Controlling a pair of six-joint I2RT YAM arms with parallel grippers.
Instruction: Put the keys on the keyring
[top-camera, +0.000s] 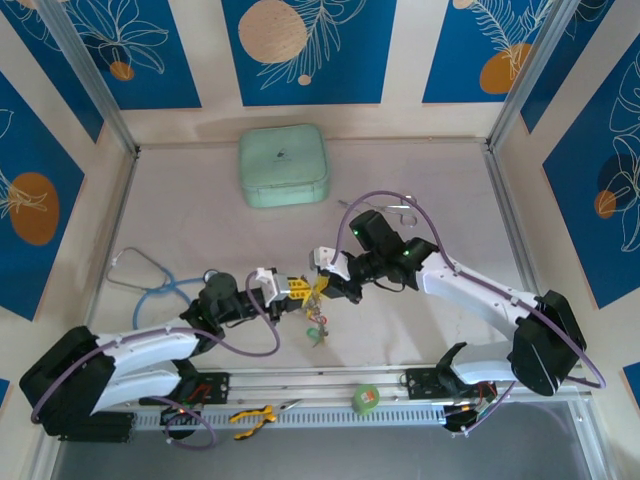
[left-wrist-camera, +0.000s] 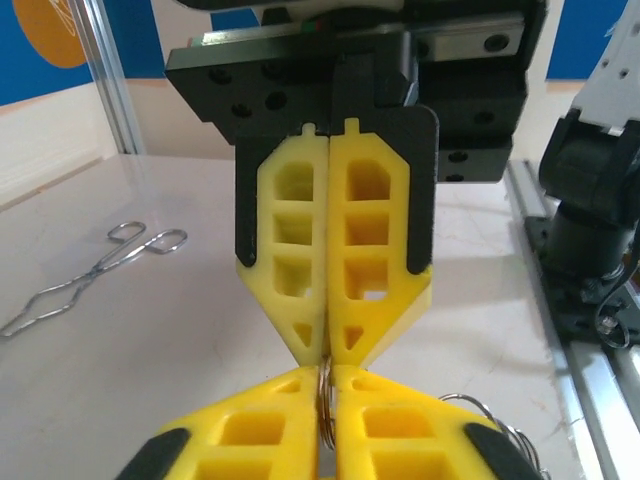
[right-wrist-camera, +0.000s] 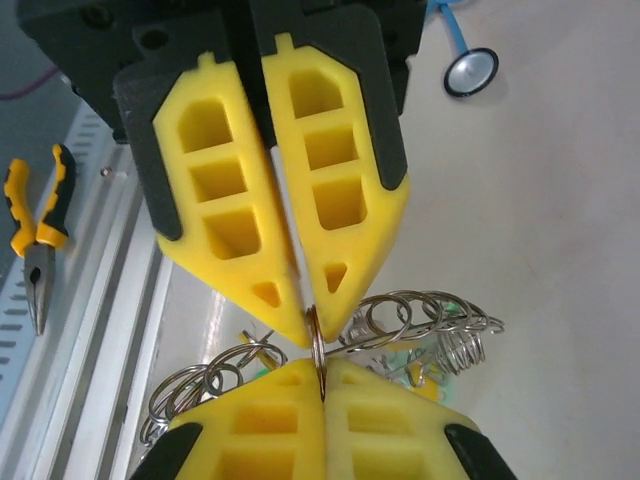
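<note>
Above a pale tabletop (top-camera: 200, 230) walled by blue panels (top-camera: 160, 50), the left claw (top-camera: 298, 290) and right claw (top-camera: 322, 284) meet tip to tip, only the right one clenched on the edge-on keyring (right-wrist-camera: 316, 345). The keys (top-camera: 318, 325) dangle beneath. Threading well probably calls for one claw to anchor the keyring firmly.

Jaws of matt yellow plastic, moulded with hollow cells, on matt black backing; between them a thin keyring (right-wrist-camera: 318, 345) of polished, gold-tinged metal; beside it small rings (right-wrist-camera: 430, 320) of bright, glossy wire; the surface (left-wrist-camera: 150, 330) pale and smooth with a faint sheen; forceps (left-wrist-camera: 90, 275) of thin shiny metal; pliers (right-wrist-camera: 38, 240) with a dull grey metal head and yellow-and-black grips; a stethoscope (right-wrist-camera: 470, 72) with a gleaming metal rim and smooth blue tubing; a mint-green case (top-camera: 284, 165), matt and soft-looking; a rail (right-wrist-camera: 100, 330) of brushed silvery metal.
</note>
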